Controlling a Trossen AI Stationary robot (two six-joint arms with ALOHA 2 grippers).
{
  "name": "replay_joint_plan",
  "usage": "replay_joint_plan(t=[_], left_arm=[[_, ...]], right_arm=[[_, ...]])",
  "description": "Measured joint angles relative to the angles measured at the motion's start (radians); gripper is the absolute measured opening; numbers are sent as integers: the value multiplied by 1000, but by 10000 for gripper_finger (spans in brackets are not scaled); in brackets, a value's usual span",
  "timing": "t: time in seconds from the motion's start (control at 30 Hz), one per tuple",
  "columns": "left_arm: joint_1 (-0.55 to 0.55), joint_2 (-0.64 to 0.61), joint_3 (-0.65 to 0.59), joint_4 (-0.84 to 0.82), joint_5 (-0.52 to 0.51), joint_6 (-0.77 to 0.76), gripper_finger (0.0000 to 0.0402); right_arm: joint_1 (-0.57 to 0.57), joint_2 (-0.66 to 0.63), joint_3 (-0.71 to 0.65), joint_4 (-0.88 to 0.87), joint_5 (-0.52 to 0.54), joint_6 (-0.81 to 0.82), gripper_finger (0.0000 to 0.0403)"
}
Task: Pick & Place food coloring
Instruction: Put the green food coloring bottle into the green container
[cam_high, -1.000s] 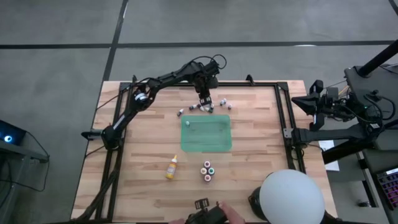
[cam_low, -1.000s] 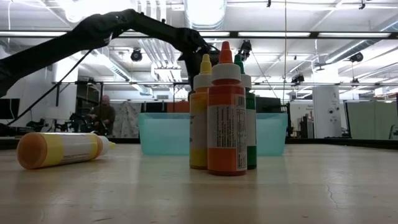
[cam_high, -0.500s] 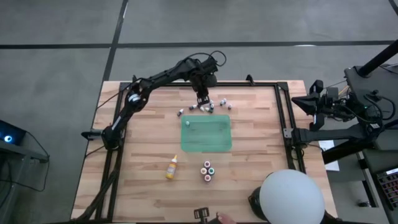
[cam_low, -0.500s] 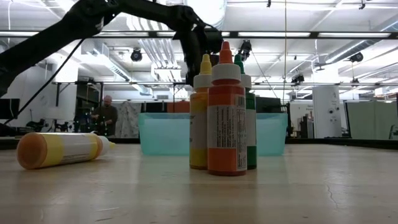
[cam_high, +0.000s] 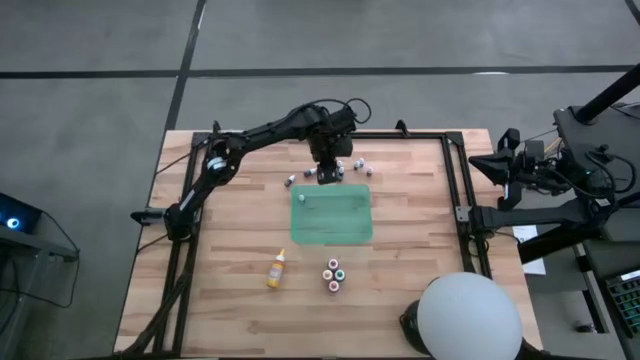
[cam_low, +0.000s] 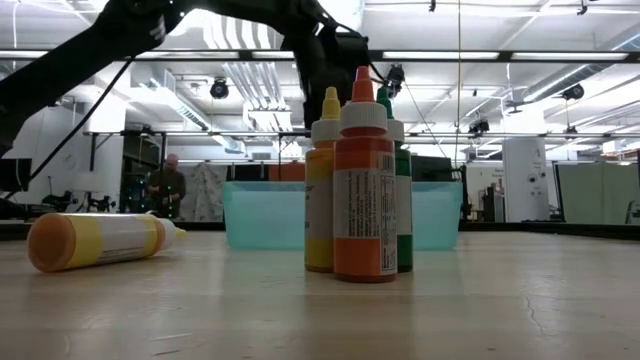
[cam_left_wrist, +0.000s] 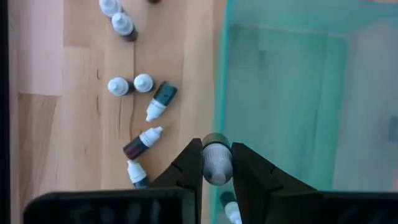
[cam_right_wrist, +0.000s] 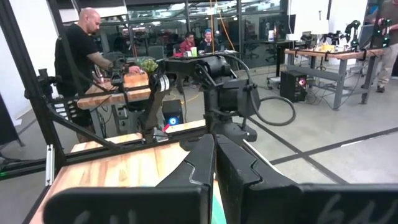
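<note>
At twelve o'clock of the green tray (cam_high: 333, 232), your left gripper (cam_left_wrist: 216, 180) clamps one tiny pale-capped bottle (cam_left_wrist: 216, 163); loose bottles (cam_left_wrist: 144, 106) lie beside it. Your right gripper (cam_right_wrist: 214, 163), parked off-table at three o'clock, is clenched empty.

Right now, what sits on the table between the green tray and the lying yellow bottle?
Only bare wood: in the high view, nothing lies between the green tray and the yellow bottle.

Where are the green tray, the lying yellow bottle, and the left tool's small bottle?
green tray (cam_high: 345, 225), high view, floor.
lying yellow bottle (cam_low: 100, 240), low view, body.
small bottle (cam_left_wrist: 216, 163), left wrist view, cap end between the left tool's fingers.
</note>
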Motion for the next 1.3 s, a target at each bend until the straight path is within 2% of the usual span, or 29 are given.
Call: replay_joint_plan(t=[0.33, 0.5, 0.7, 0.93, 1.03, 1.3], left_arm=[[-37, -56, -3, -26, 0, -21, 40], [-44, -83, -59, -25, -16, -29, 40], [-52, -173, -224, 67, -18, -45, 39], [-52, -294, -507, 278, -18, -111, 39], [-52, -324, -598, 305, -18, -128, 39], [-52, -325, -671, 352, -19, -128, 39]], right_arm=[[0, 0, 0, 0, 0, 1, 9], [0, 0, 0, 0, 0, 1, 9], [0, 0, 0, 0, 0, 1, 9], [0, 0, 0, 0, 0, 0, 9], [0, 0, 0, 0, 0, 0, 9], [0, 0, 0, 0, 0, 1, 9]])
